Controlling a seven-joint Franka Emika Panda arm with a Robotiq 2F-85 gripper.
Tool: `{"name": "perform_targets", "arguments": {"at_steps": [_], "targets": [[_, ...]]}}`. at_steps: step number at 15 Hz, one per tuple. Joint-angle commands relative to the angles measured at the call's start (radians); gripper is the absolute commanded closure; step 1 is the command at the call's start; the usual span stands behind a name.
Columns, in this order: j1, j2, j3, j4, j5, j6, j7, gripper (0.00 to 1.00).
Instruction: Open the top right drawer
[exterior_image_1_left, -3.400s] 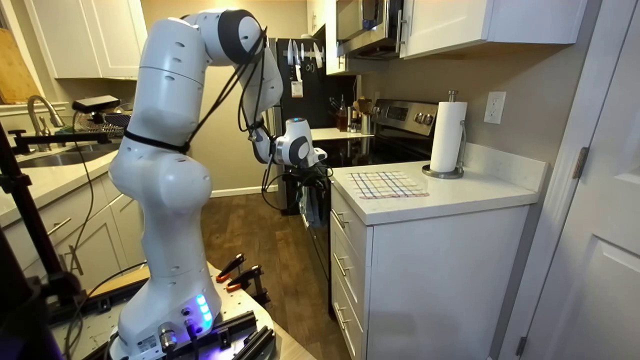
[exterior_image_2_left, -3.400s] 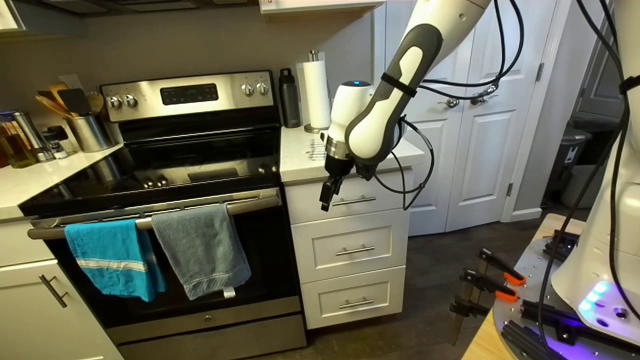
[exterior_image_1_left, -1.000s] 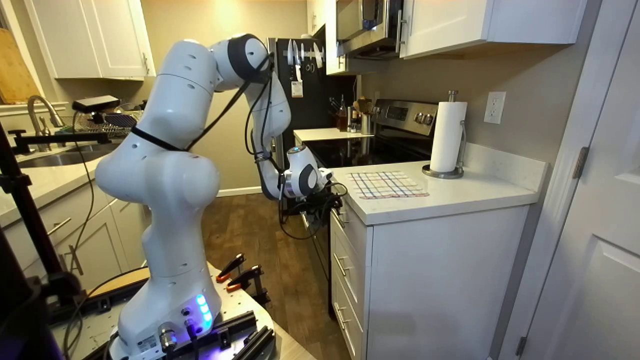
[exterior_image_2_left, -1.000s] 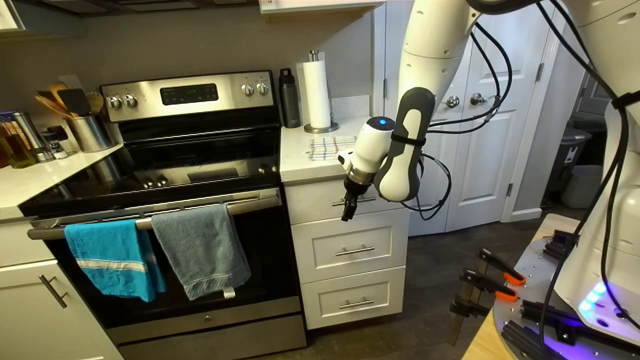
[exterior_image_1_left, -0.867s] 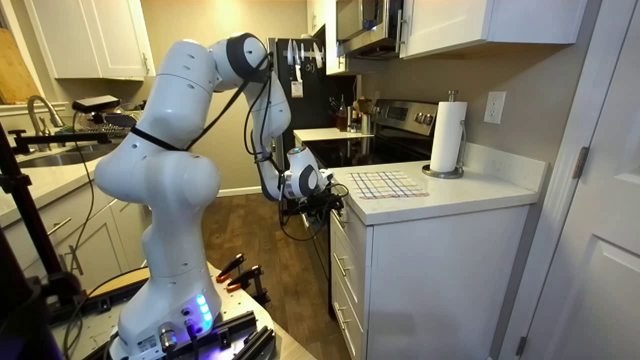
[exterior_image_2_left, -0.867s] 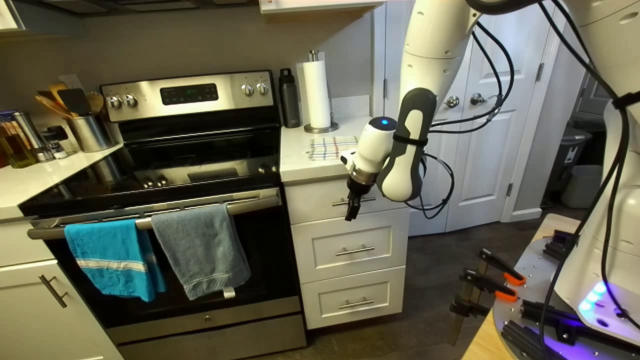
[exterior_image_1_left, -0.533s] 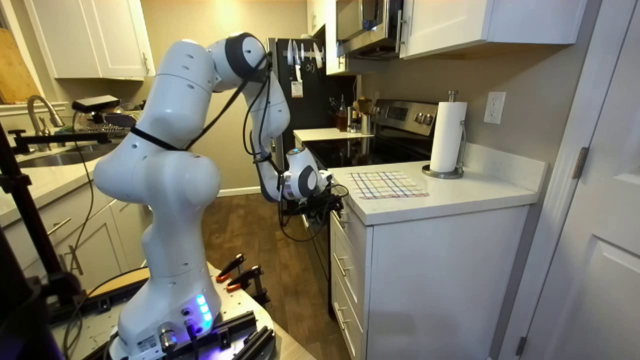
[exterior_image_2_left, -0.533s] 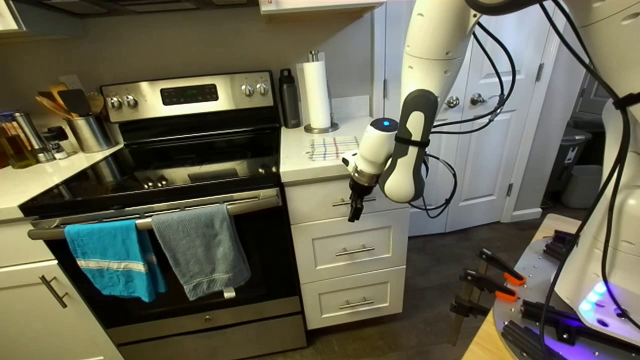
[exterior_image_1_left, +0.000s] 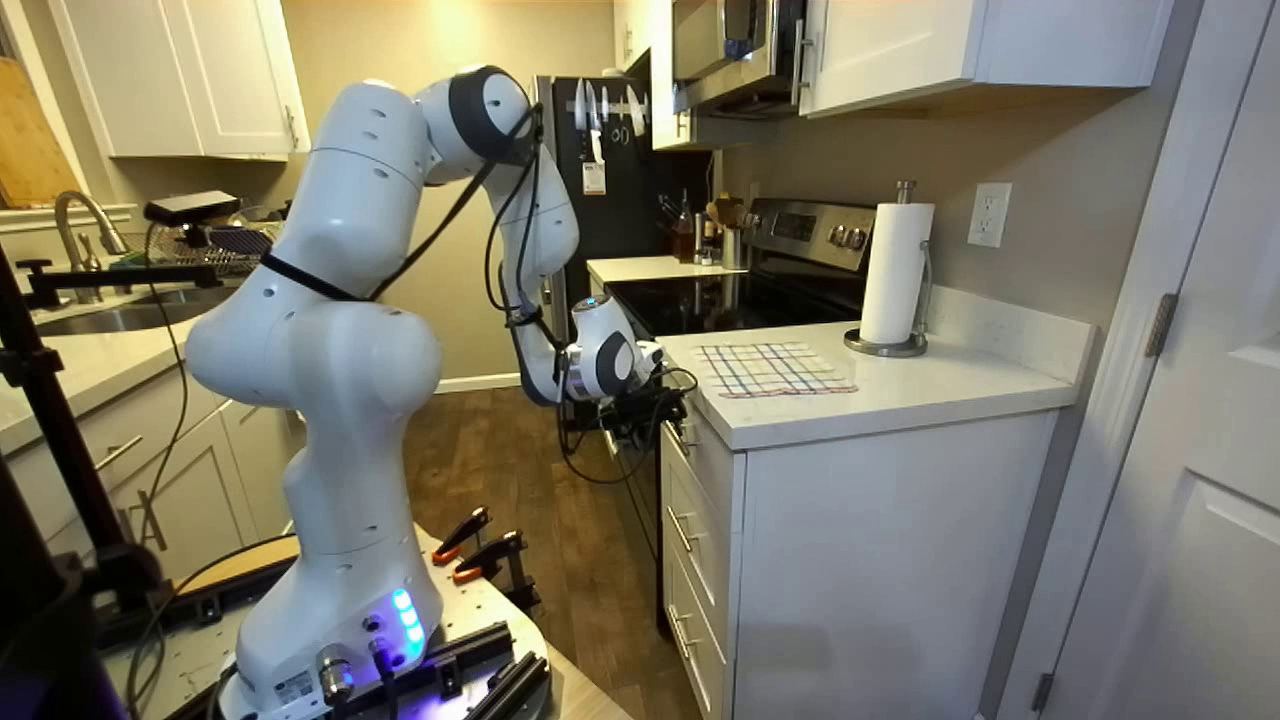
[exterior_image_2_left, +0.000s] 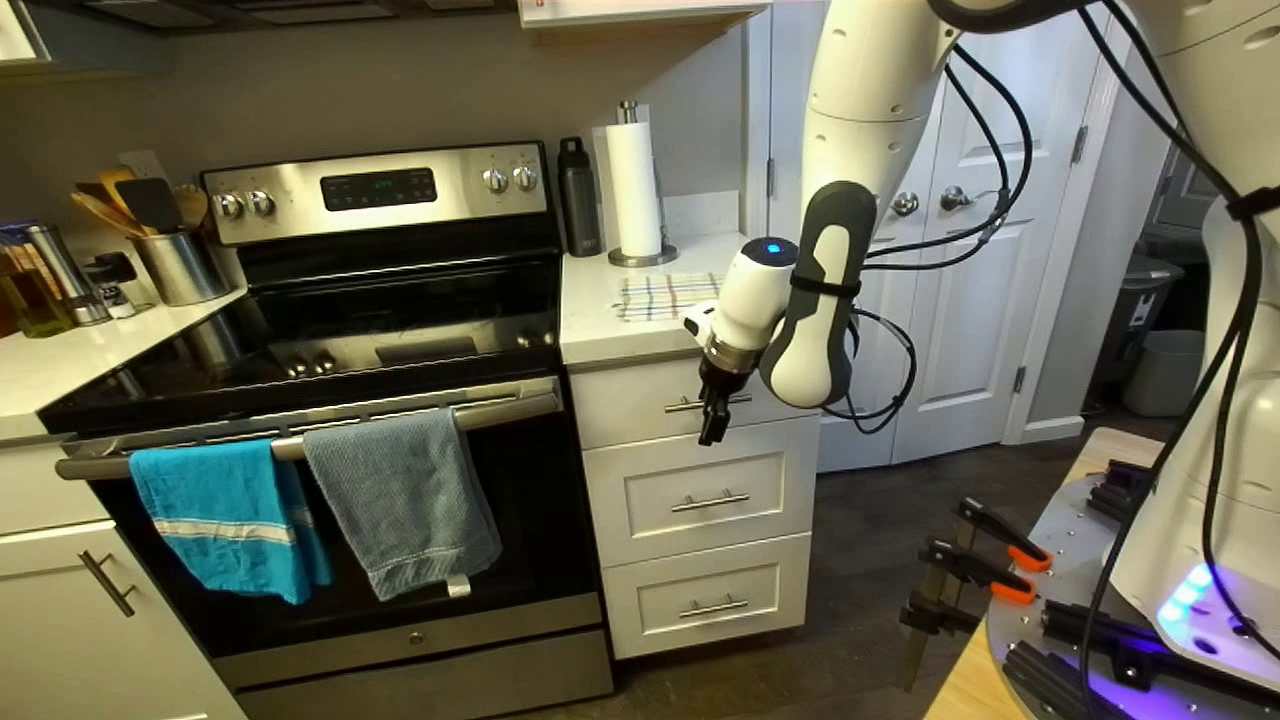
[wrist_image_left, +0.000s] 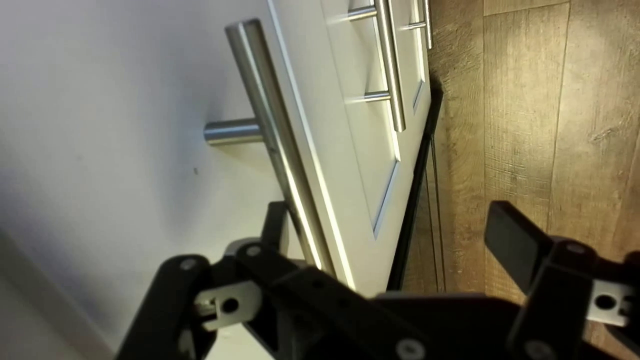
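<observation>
The drawer (exterior_image_2_left: 625, 400) is closed: its front lies behind the handle (wrist_image_left: 273, 120), and no box body shows. A post (wrist_image_left: 232, 131) holds the handle clear of that front, evidently to leave room for gripping.

The gripper (wrist_image_left: 389, 220) is spread and pinches nothing. In the wrist view its inner finger (wrist_image_left: 274, 225) is just beside the handle on the drawer side; the outer finger (wrist_image_left: 515, 245) is well apart from the handle on the opposite side. Contact could not be confirmed. In an exterior view the fingers point down, with the handle showing to both sides of them. Pose judged sound: the handle runs level, so a finger either side of it, near mid-span, should allow a straight pull.

The lower drawers (exterior_image_2_left: 652, 508), beneath the handle, are likewise closed. The counter (exterior_image_1_left: 930, 390) is above the handle; a cloth (exterior_image_1_left: 775, 370) lies flat on it, where it should not foul the drawer.

Step in hand, as judged: lining up, opening not begun. Risk: the handle sits nearer the inner finger, so closing may load it unevenly.
</observation>
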Motion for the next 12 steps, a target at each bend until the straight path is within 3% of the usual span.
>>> {"name": "perform_targets", "arguments": {"at_steps": [1,8,12], "targets": [[0.033,0.033,-0.016,-0.024,0.009,0.053,-0.047,0.00],[0.013,0.021,0.019,-0.041,0.019,0.056,-0.047,0.00],[-0.031,-0.011,0.089,-0.080,0.003,0.040,-0.029,0.00]]}}
